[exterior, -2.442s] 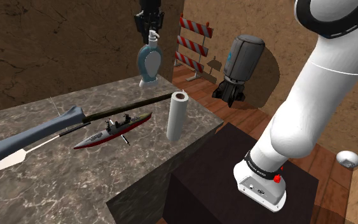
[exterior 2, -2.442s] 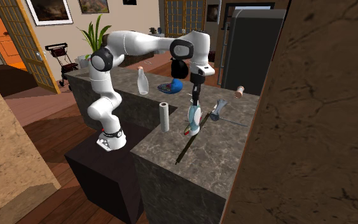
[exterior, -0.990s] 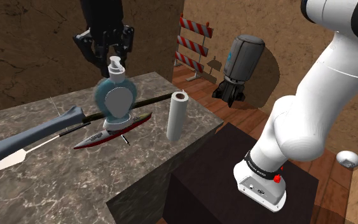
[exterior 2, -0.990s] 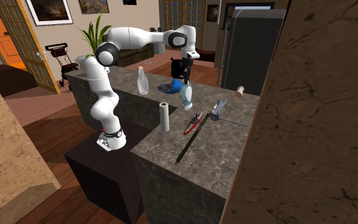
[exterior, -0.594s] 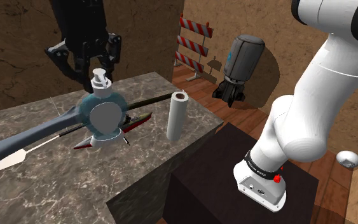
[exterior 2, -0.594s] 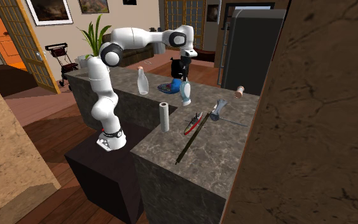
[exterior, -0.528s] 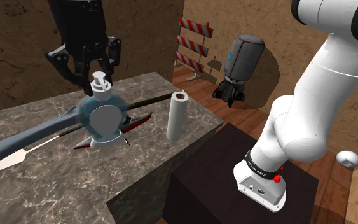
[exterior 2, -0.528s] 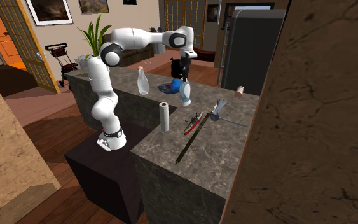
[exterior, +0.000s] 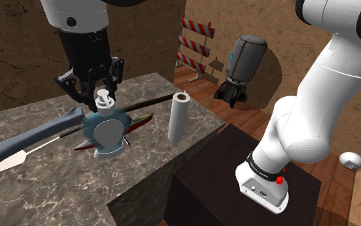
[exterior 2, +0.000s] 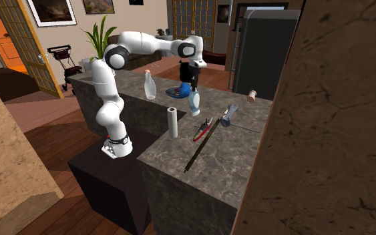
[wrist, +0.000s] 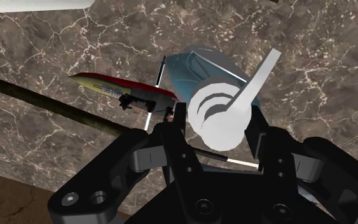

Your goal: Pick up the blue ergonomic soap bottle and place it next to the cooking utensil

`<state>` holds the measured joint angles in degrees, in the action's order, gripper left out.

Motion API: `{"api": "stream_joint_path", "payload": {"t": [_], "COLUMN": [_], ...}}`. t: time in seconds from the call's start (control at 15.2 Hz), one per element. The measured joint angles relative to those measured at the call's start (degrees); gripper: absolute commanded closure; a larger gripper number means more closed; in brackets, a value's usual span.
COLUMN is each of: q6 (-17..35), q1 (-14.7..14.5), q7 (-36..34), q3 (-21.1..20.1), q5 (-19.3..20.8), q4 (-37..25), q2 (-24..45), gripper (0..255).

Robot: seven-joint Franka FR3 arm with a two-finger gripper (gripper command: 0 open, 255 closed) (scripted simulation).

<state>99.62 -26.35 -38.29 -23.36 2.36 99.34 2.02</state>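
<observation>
While claw (exterior: pixel 100 95) grips soap bottle (exterior: pixel 107 133), marbled counter (exterior: pixel 57 186) beneath, wood floor (exterior: pixel 333 189) beyond.

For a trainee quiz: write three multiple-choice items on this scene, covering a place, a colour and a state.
1. In the shoulder view, the upright white paper roll stands where from the blue rounded soap bottle? A left; B right; C on top.
2. The small ship model's hull: A green; B red; C yellow.
3. The black two-finger tool: A shut on the bottle's white pump; B shut on the roll; C open.
B, the roll is at its right; B, red in the wrist view; A, fingers clasp the pump.
</observation>
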Motion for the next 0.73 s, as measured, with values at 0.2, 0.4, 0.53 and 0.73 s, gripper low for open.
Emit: {"api": "stream_joint_path", "payload": {"t": [0.2,0.4,0.53,0.73], "q6": [2.2,4.4,5.9,6.8], "q1": [0.0,0.0,-0.1,0.0], "q7": [-0.1,-0.3,-0.4,-0.4], "q3": [0.0,0.0,0.0,0.0], "q5": [0.2,0.1,0.2,0.3], "q4": [1.8,4.2,5.7,6.3], "q2": [0.4,0.2,0.3,0.5], "gripper": [255,255,255,255]}}
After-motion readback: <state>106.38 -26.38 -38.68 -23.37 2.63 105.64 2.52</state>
